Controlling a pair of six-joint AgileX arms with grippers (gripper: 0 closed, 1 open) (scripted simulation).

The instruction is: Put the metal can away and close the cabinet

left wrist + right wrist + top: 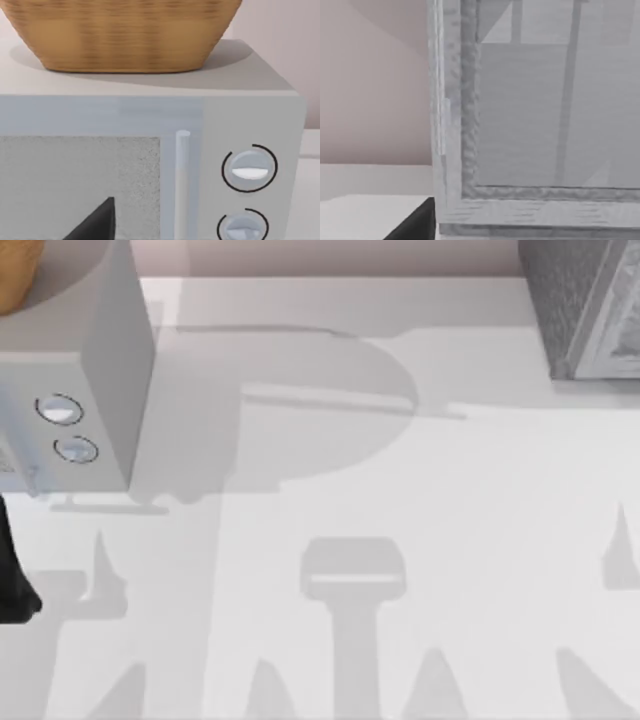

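From above, the white table [400, 490] carries a pale grey microwave [100, 370] at its left edge, toward the far left corner. Two round dials [60, 410] sit one above the other on the microwave's front panel, and a slice of a woven basket [18, 275] rests on its top. At the far right corner stands a grey cabinet [585, 305] with a rough-textured side and a paler framed front. A dark piece of the left arm [12, 575] juts in at the left edge, just in front of the microwave. Grey shadows lie across the bare middle of the table.

In the left wrist view the microwave [250, 110] faces the camera close up: its speckled door window [75, 185], an upright bar handle [182, 180] and the two dials [249, 168] stacked on the panel beside the handle. The tan wicker basket [120, 32] stands on the microwave's top. A dark fingertip of the left gripper [97, 222] rises before the door; whether that gripper is wide or narrow cannot be told.

In the right wrist view the cabinet [540, 125] is very near, its rough frame [468, 100] bordering a smooth grey panel. A dark fingertip of the right gripper [417, 222] pokes up near the cabinet's lower corner; its opening cannot be told either.

Where the metal can is cannot be told.
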